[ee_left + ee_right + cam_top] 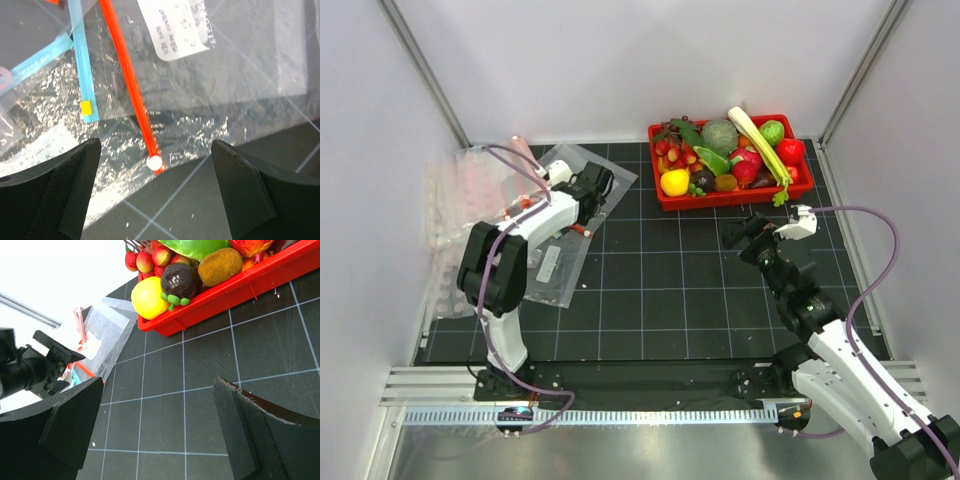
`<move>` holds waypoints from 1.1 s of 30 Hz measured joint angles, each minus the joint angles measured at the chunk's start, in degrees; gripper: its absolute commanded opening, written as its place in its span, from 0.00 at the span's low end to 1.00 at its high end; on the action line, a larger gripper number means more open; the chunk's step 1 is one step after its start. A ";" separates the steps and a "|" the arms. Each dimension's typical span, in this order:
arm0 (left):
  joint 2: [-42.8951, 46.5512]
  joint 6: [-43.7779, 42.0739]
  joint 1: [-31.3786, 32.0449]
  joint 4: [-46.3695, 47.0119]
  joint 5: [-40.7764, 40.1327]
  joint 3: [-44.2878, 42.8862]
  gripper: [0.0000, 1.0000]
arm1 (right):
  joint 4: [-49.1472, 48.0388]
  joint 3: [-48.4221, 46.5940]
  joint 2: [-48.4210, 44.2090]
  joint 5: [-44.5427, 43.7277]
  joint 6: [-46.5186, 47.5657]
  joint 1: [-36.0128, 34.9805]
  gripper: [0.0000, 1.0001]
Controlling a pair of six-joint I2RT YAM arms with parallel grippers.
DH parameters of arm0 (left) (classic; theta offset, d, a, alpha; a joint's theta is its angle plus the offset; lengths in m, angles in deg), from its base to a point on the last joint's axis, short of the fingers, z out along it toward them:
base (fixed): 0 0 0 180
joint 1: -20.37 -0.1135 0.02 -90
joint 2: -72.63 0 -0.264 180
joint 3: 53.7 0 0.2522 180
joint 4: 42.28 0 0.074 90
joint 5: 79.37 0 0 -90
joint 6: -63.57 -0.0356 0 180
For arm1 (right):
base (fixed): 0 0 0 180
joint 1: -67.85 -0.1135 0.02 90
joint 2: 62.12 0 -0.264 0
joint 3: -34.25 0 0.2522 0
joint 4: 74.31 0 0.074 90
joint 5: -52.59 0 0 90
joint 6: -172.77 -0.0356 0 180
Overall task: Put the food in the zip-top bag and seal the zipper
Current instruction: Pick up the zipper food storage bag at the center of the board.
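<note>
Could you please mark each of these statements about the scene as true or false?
1. The jaws of the left arm stand open over the clear bag with the red-orange strip. True.
2. The yellow fruit lies inside the bag. False: it sits in the red tray with the other toy food.
3. The jaws of the right arm are shut on a piece of food. False: they are open and empty, above the black mat just short of the tray.
4. The bag carries a white label. True.
</note>
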 measured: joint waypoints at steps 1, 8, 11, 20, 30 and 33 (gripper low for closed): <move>-1.22 -0.07 -0.35 -1.03 0.00 -1.42 0.98 | 0.00 0.00 -0.02 0.00 0.00 0.00 0.99; -13.27 -1.11 -0.83 -9.86 -0.04 -16.35 1.00 | 0.04 0.02 -1.01 -0.04 0.00 0.00 0.99; -16.72 -1.09 -1.01 -11.61 0.33 -18.05 1.00 | 0.04 0.02 -1.18 -0.09 0.00 0.00 0.99; -18.86 -1.11 -2.03 -13.18 1.73 -17.20 0.97 | 0.13 0.07 -1.40 -0.28 0.00 0.00 0.99; -15.45 -3.80 -4.98 0.74 7.02 -8.76 0.00 | 0.46 0.07 -2.27 -0.57 0.00 0.00 0.99; -14.16 -4.33 -6.03 3.93 8.90 -6.51 0.00 | 0.48 0.07 -2.27 -0.68 0.00 0.00 0.99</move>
